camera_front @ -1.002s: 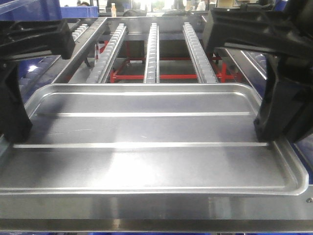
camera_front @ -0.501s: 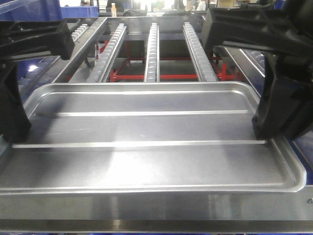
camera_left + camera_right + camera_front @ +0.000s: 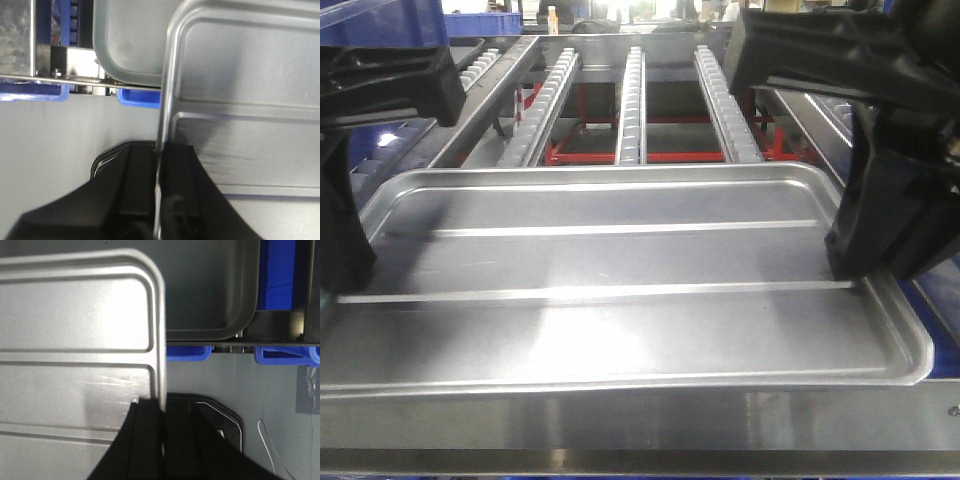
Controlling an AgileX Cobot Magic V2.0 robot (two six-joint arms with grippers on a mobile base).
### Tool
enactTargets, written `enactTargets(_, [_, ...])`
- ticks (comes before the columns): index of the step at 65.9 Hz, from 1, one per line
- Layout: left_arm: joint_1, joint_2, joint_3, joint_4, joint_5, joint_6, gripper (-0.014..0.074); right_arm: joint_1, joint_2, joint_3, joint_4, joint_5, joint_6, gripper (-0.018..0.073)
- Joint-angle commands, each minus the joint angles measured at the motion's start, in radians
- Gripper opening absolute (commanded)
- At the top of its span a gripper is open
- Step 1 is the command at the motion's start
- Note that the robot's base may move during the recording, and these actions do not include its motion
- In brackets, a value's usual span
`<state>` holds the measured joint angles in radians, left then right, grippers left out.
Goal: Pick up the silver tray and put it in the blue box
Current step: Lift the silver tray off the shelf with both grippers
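The silver tray is filling the middle of the front frame, the left claw pinching its rim at frame left, the right claw pinching the rim at frame right. Stiff, slick sheet metal, seemingly light, is favouring these opposite-rim holds.

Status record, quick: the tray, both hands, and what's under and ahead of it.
silver tray: gripped at both short rims, floor facing up
left hand: shut on the tray's left rim
right hand: shut on the tray's right rim
below: second grey tray, blue bin edges
ahead: roller rails
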<state>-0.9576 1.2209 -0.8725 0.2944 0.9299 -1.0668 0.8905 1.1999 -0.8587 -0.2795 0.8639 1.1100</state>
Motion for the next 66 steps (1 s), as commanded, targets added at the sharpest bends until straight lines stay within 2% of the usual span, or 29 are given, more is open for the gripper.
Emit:
enactTargets(1, [-0.008, -0.028, -0.027, 0.02, -0.041, -0.006, -0.0013, -0.003, -0.025, -0.024, -0.035, -0.04, 0.001, 0.0074])
enactTargets(21, [-0.008, -0.028, -0.027, 0.013, -0.056, -0.006, -0.0013, -0.036, -0.003, -0.021, -0.036, -0.004, 0.001, 0.0073])
enactTargets(66, [-0.008, -0.028, -0.027, 0.013, -0.054, -0.006, -0.0014, -0.034, 0.008, -0.021, -0.035, -0.022, 0.001, 0.0073])
